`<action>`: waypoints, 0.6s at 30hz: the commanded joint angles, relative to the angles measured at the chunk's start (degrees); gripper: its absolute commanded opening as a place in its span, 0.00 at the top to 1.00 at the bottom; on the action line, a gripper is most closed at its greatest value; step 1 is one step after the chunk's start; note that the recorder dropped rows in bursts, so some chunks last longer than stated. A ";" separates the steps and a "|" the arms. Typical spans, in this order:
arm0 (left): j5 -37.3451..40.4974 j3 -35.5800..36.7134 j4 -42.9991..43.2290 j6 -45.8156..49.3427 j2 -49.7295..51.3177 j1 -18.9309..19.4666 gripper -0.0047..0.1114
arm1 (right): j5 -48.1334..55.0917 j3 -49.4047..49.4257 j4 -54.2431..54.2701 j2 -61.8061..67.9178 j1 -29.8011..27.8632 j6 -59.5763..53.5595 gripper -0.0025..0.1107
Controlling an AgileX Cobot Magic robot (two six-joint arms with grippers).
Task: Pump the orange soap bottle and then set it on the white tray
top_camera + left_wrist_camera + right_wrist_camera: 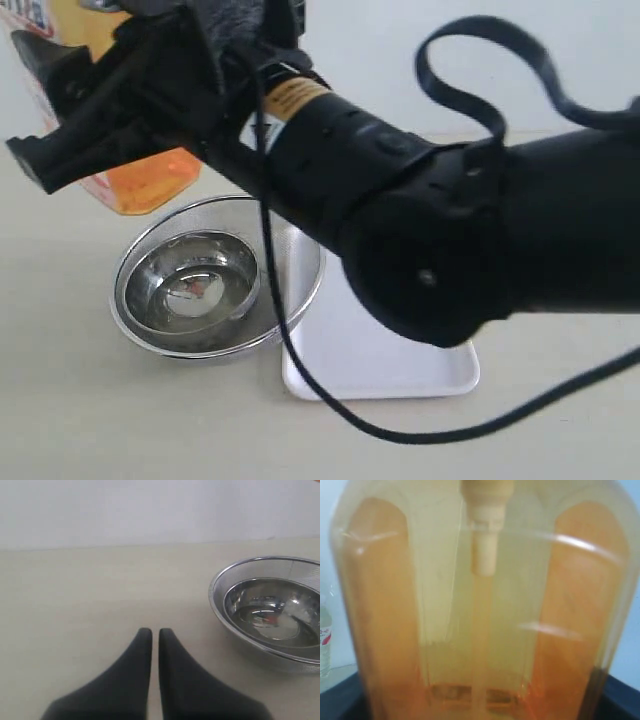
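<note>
One camera above, two on the wrists —
The exterior view looks down on the surface [80, 400] from just behind the right arm [430, 230]; the left wrist view skims low, sharing the steel bowl [220, 597]; the right wrist view sits hard against the orange soap bottle [480, 630].

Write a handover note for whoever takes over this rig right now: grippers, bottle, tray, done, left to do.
Left gripper: shut, empty, over the table beside the steel bowl.
Right gripper: shut on the orange soap bottle, held tilted beyond the bowl.
White tray: beside the bowl, bottle not on it.
Done: bottle gripped; whether pumped cannot be told.
Left: set the bottle on the tray.
</note>
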 commanded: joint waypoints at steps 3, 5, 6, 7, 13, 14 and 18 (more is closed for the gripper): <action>0.02 0.14 -0.26 0.17 -0.19 0.19 0.92 | -3.06 -10.08 -0.14 7.08 0.23 2.78 0.98; 0.02 0.14 -0.26 0.17 -0.19 0.19 0.92 | -2.94 -12.89 -0.14 10.22 0.23 3.71 0.98; 0.02 0.14 -0.26 0.17 -0.19 0.19 0.92 | -2.84 -14.00 -0.14 11.56 0.23 3.94 0.98; 0.02 0.14 -0.26 0.17 -0.19 0.19 0.92 | -2.72 -15.36 -0.14 13.23 0.23 4.33 0.98; 0.02 0.14 -0.26 0.17 -0.19 0.19 0.92 | 1.36 -24.14 -0.14 22.02 0.23 5.61 0.98; 0.02 0.14 -0.26 0.17 -0.19 0.19 0.92 | 1.61 -25.21 -0.14 23.22 0.23 5.61 0.98; 0.02 0.14 -0.26 0.17 -0.19 0.19 0.92 | 1.86 -28.44 -0.03 26.86 0.23 5.91 0.98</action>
